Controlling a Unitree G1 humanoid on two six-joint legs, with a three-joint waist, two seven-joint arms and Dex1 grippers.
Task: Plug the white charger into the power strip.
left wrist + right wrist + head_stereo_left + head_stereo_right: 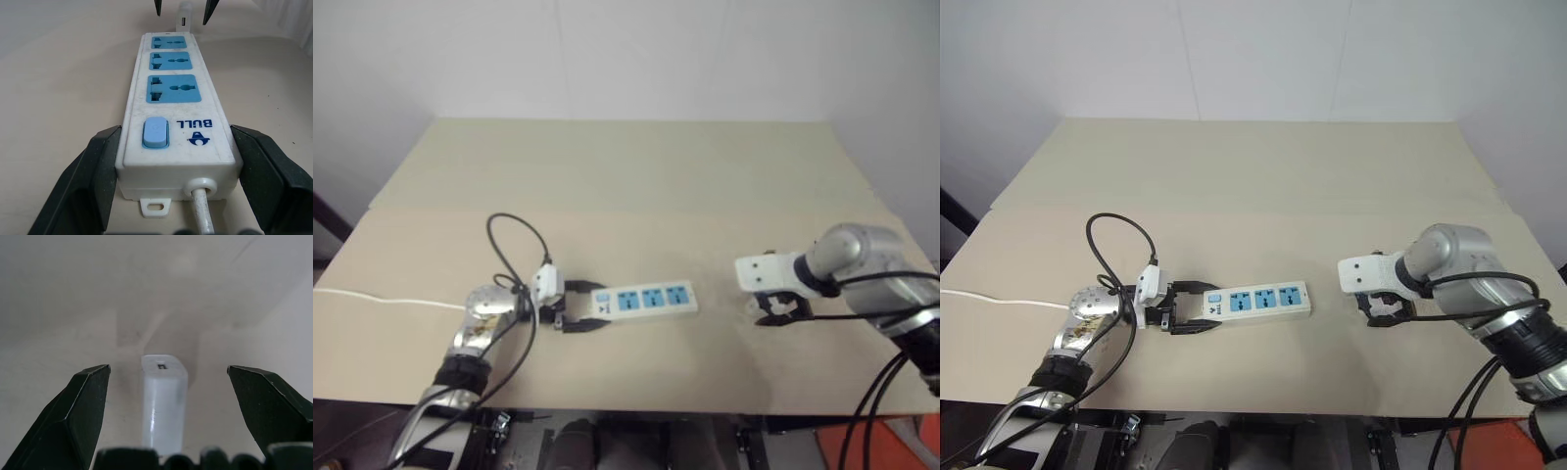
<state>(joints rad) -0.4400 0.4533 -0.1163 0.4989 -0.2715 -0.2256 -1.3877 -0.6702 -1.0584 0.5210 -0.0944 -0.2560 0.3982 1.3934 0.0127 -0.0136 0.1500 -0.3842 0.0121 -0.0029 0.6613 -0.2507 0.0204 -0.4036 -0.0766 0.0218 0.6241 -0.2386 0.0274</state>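
Observation:
The power strip (646, 299) lies flat near the table's front, a white bar with three blue sockets and a blue switch (155, 132) at its left end. My left gripper (590, 305) has one black finger (93, 176) against each long side of that switch end, shut on the strip. To the right, apart from the strip, the white charger (164, 406) lies flat on the table. My right gripper (781, 308) points down over it and is open, its fingers (78, 406) wide on either side without touching. The charger (185, 19) also shows past the strip's far end.
The strip's white cord (372, 299) runs off over the table's left edge. A black cable (514, 240) loops above my left wrist. The tan table (656, 176) reaches back to a white wall, and its front edge lies just below the strip.

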